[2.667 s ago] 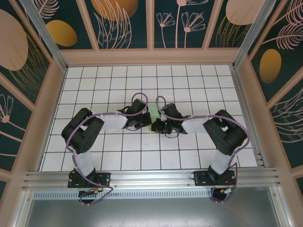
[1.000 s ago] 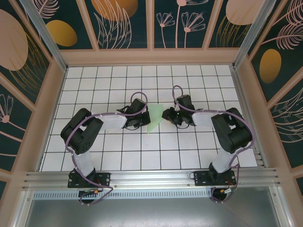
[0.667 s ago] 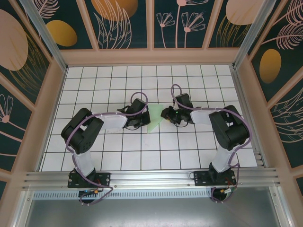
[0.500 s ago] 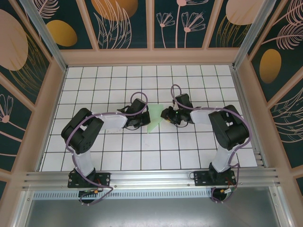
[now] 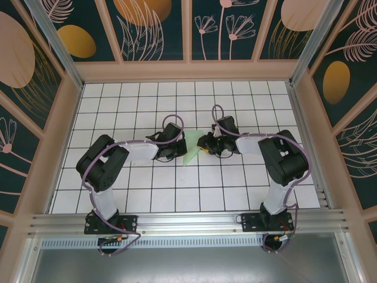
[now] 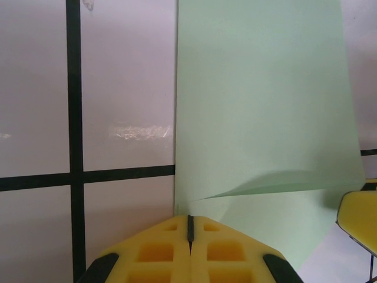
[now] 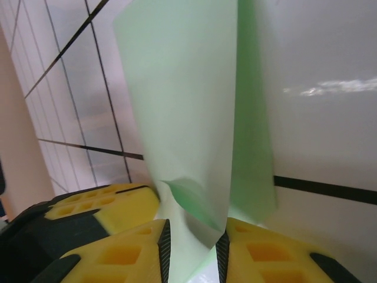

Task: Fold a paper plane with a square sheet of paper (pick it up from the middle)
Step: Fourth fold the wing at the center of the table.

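Observation:
The pale green sheet of paper (image 5: 189, 155), folded into a narrow pointed plane shape, lies mid-table between both arms. My left gripper (image 5: 178, 151) is shut, its yellow fingertips pressed down on the paper's near left edge (image 6: 189, 219). The paper (image 6: 259, 106) runs away from them, with one flap lifted off the tile. My right gripper (image 5: 202, 143) is over the paper's upper right part. Its jaws (image 7: 191, 236) stand apart, and a raised, curled flap of the paper (image 7: 188, 118) hangs loosely between the pads.
The white grid table (image 5: 177, 194) is boxed in by wooden walls (image 5: 50, 153) on three sides, with a metal rail (image 5: 188, 223) at the near edge. The two grippers are close together; a right finger (image 6: 359, 218) shows in the left wrist view.
My right gripper has slid left from beside the paper onto its upper right part, and its jaws have opened a little around the lifted flap. The left gripper has stayed put.

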